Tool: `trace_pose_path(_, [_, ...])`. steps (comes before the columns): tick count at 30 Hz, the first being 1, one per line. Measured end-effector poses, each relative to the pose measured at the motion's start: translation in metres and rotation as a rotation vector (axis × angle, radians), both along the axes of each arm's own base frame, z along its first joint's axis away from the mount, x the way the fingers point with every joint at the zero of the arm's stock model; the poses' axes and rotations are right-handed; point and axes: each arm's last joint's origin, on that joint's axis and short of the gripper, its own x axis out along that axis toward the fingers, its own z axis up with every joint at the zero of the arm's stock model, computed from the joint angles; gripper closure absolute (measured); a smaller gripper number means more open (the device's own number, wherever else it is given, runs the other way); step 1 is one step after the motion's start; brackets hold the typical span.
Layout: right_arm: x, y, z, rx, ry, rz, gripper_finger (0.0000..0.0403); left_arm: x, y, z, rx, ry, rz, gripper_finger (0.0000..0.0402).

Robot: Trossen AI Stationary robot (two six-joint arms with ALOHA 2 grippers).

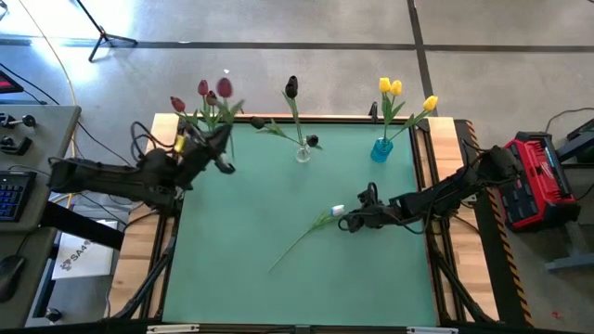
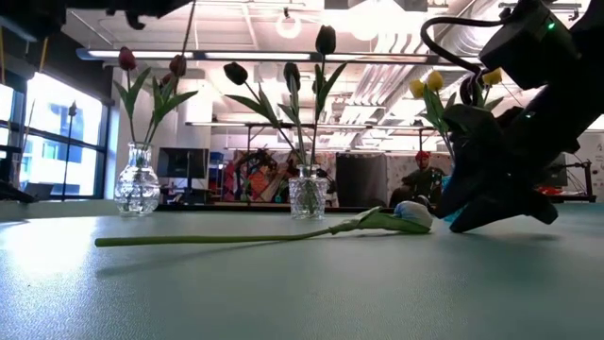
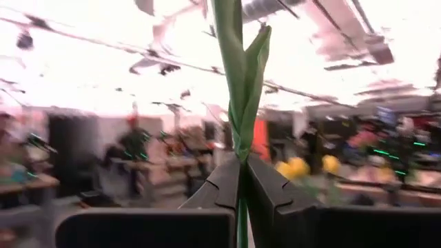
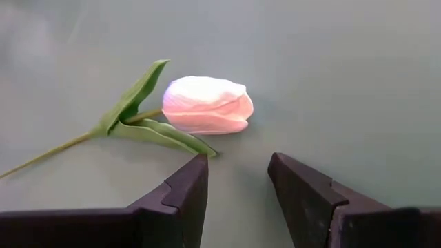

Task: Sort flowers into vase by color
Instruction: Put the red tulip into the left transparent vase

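1. While the right gripper (image 1: 347, 223) sits low on the green table (image 1: 278, 186), its two fingers stand apart with nothing between them, and the white tulip (image 4: 207, 105) lies flat just beyond the fingertips (image 4: 195, 172), close but not touching.
2. The white tulip's head points toward the right gripper, and its long stem (image 1: 297, 244) runs away from it on a slant toward the table's near edge and the left side.
3. The left gripper (image 1: 212, 147) is at the far left of the table beside the vase of red tulips (image 1: 213, 90), and its fingers (image 3: 224, 186) are pressed together on a green stem (image 3: 238, 83) that stands upright between them.
4. The flower head on that held stem is not seen in the left wrist view, so its colour cannot be told there.
5. The high view shows three vases along the far edge: red tulips at the left, black tulips (image 1: 291, 87) in a clear vase (image 1: 303, 153) in the middle, and yellow tulips (image 1: 392, 88) in a blue vase (image 1: 381, 149) at the right.
6. The low view shows the white tulip lying full length on the table in front of the vases, with its head next to the right arm; the right wrist view alone shows the pale pink tinge of the petals.
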Motion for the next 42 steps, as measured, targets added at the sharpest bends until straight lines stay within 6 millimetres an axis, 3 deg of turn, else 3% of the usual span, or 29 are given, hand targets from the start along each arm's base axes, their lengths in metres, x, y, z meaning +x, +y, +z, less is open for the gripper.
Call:
trace_pose_path(8, [-0.002, 0.0, -0.001, -0.037, 0.029, 0.012, 0.0247, -0.023, 0.027, -0.026, 0.026, 0.018, 0.211, 0.0401])
trace_pose_path(18, [-0.002, 0.0, -0.001, -0.025, 0.036, 0.023, 0.0247, -0.042, 0.044, -0.053, 0.026, 0.053, 0.347, 0.0401])
trace_pose_path(33, [-0.003, 0.0, -0.002, -0.007, 0.029, -0.017, 0.0247, -0.056, 0.06, -0.058, 0.073, 0.02, 0.382, 0.0401])
trace_pose_path(42, [-0.003, 0.0, -0.002, -0.023, 0.034, 0.002, 0.0247, -0.062, 0.064, -0.077, 0.001, 0.001, 0.375, 0.0401])
